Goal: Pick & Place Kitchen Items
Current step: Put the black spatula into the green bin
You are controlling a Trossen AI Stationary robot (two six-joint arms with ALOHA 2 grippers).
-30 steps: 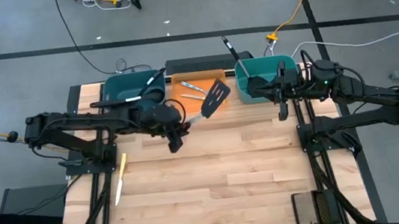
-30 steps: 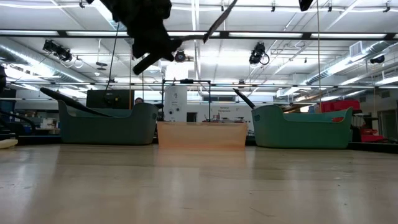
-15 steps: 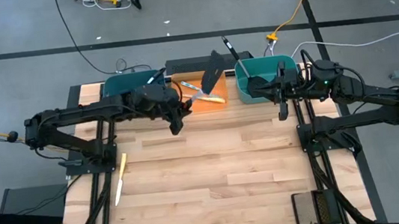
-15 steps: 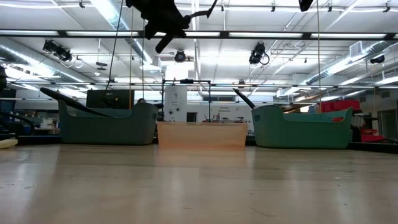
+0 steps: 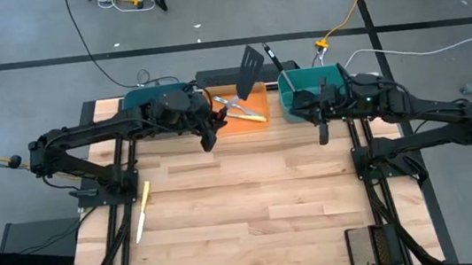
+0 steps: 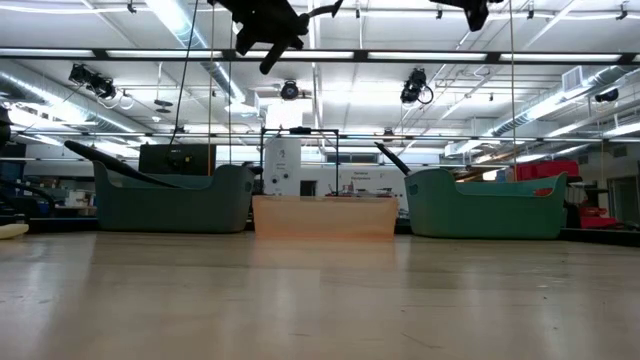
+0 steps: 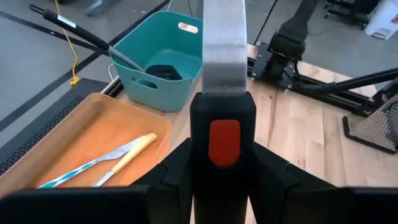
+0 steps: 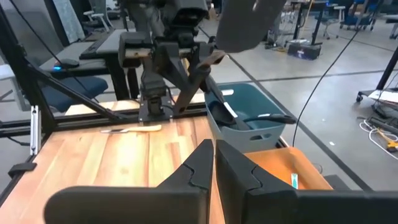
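My left gripper [image 5: 206, 127] hovers over the near left corner of the orange bin [image 5: 255, 103], shut on a black slotted spatula [image 5: 249, 67]; it shows high up in the low view [image 6: 268, 22]. Two knives [image 7: 102, 163] lie in the orange bin. A yellow-handled knife [image 5: 142, 211] lies flat on the table near the left edge. A black ladle [image 5: 300, 98] leans in the right teal bin, its handle over the rim. My right gripper [image 8: 214, 163], shut and holding nothing, hangs near that bin [image 5: 323, 127]. My left gripper pinches the spatula's black handle [image 7: 224, 106] between its two fingers [image 7: 177, 177], at the part with the red spot. The spatula runs along the fingers and points away from the wrist. It is lifted clear, with its slotted head [image 5: 249, 67] raised beyond the orange bin's far rim.
The left teal bin [image 5: 145, 100] at the far edge holds more black utensils. The right teal bin [image 5: 329, 75] stands right of the orange bin. Bare wooden table [image 5: 253, 202] spreads across the near half. Arm mounts stand at both sides.
My left gripper has moved toward the table's far edge and risen, carrying the spatula. The spatula has swung about: its head, earlier over the orange bin's right side, now stands past the bin's far rim. My right gripper has shifted slightly toward the table's left and near edge.
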